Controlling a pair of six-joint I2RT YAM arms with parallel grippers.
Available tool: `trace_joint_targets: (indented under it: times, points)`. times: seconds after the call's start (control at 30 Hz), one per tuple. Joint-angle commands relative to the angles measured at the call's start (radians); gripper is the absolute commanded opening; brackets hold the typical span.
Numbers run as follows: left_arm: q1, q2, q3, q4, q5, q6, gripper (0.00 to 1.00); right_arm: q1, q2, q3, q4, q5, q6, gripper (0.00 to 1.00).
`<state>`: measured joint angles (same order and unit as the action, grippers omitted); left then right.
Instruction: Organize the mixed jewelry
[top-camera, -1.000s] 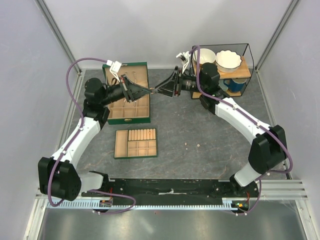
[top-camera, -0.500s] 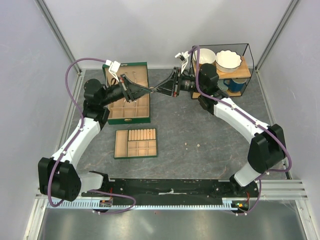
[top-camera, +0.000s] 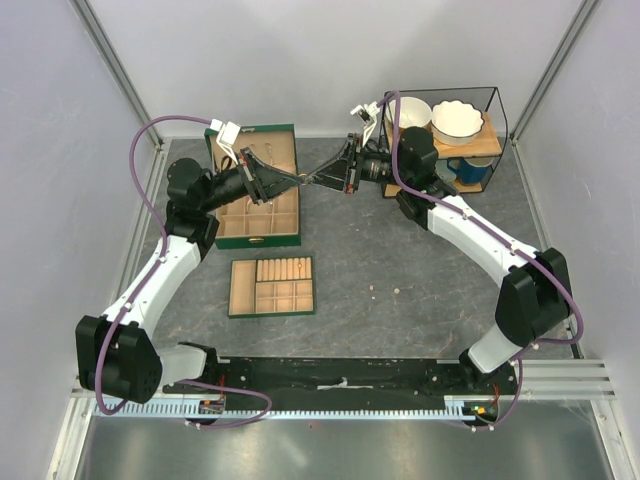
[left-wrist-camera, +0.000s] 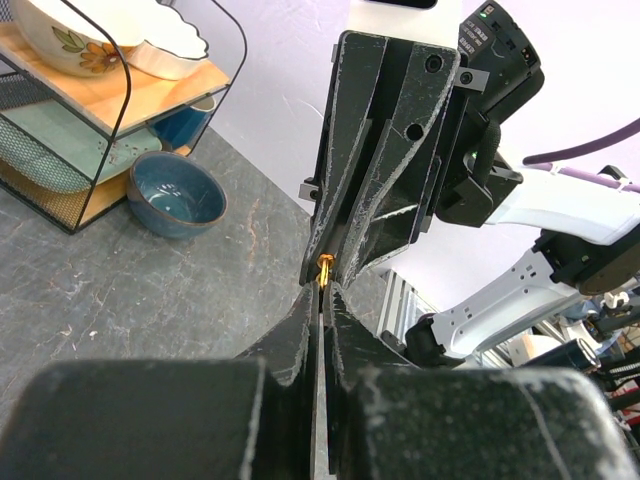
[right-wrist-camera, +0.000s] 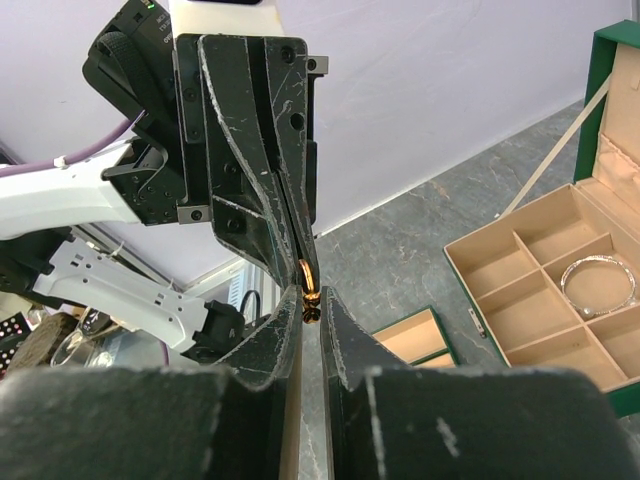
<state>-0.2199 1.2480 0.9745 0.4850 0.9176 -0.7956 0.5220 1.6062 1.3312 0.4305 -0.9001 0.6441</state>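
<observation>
Half handed over, seemingly. Found the ring up in the air, clear of the table, just off the 3 o'clock edge of the box in the top view. Saw the left gripper reaching in from 9 o'clock and the right gripper from 3 o'clock, tip against tip, neither nearer than the other. Noted the left fingers pressed together, pinching the ring's upper end in the right wrist view. Noted the right fingers narrowed to a slit about its lower end; could not tell whether biting or merely flanking. Judged the long axis to run 12 to 6 in that view, along the line of both grippers, band edge-on to the slit. Reckoned the coming move to hang on that: needed the right pads square on the band before any letting go by the left, else risked a drop. Took the ring for a thin glossy band, gold-orange above, darker brown below, tiny against the fingertips. Spotted a silvery bangle lying flat in a box compartment at 3 o'clock of that view.
</observation>
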Motion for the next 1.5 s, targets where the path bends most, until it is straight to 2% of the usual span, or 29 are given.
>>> trace_joint_targets:
  times: [0.0, 0.03, 0.07, 0.13, 0.2, 0.27, 0.4, 0.53, 0.63, 0.83, 0.9, 1.0, 1.17, 1.4, 1.47]
  points:
    - [0.004, -0.018, -0.007, -0.002, -0.022, 0.004, 0.11, 0.016, -0.008, -0.006, 0.065, -0.026, 0.006, 0.04]
    - [0.005, -0.019, -0.007, -0.009, -0.025, 0.006, 0.24, 0.016, -0.009, -0.009, 0.062, -0.025, 0.005, 0.03]
    - [0.004, -0.019, -0.004, -0.022, -0.028, 0.012, 0.30, 0.016, -0.011, -0.009, 0.056, -0.023, 0.000, 0.04]
    - [0.005, -0.021, -0.002, -0.040, -0.039, 0.021, 0.39, 0.016, -0.017, -0.009, 0.039, -0.020, -0.018, 0.03]
    - [0.010, -0.022, 0.001, -0.060, -0.051, 0.027, 0.43, 0.016, -0.022, -0.004, 0.008, -0.014, -0.044, 0.03]
    - [0.020, -0.025, 0.000, -0.075, -0.068, 0.033, 0.51, 0.016, -0.029, 0.008, -0.047, -0.003, -0.072, 0.02]
    - [0.063, -0.053, -0.008, -0.103, -0.075, 0.030, 0.55, 0.016, -0.038, 0.091, -0.304, 0.096, -0.251, 0.01]
    - [0.129, -0.090, -0.007, -0.140, -0.059, 0.056, 0.56, 0.015, -0.013, 0.218, -0.679, 0.215, -0.508, 0.00]
    - [0.149, -0.102, 0.026, -0.225, -0.071, 0.116, 0.56, 0.015, 0.038, 0.337, -0.891, 0.280, -0.592, 0.01]
    - [0.206, -0.117, 0.072, -0.336, -0.166, 0.197, 0.55, 0.027, 0.187, 0.534, -1.198, 0.415, -0.738, 0.01]
    - [0.214, -0.124, 0.102, -0.420, -0.250, 0.242, 0.55, 0.032, 0.231, 0.582, -1.236, 0.444, -0.703, 0.00]
    - [0.218, -0.137, 0.142, -0.518, -0.374, 0.332, 0.55, 0.074, 0.274, 0.566, -1.219, 0.512, -0.661, 0.00]
    - [0.218, -0.139, 0.179, -0.598, -0.522, 0.421, 0.54, 0.171, 0.351, 0.591, -1.173, 0.561, -0.563, 0.00]
    - [0.218, -0.127, 0.182, -0.629, -0.617, 0.453, 0.54, 0.254, 0.449, 0.580, -1.156, 0.553, -0.417, 0.00]
    - [0.251, -0.127, 0.179, -0.637, -0.632, 0.460, 0.54, 0.262, 0.472, 0.566, -1.155, 0.546, -0.379, 0.00]
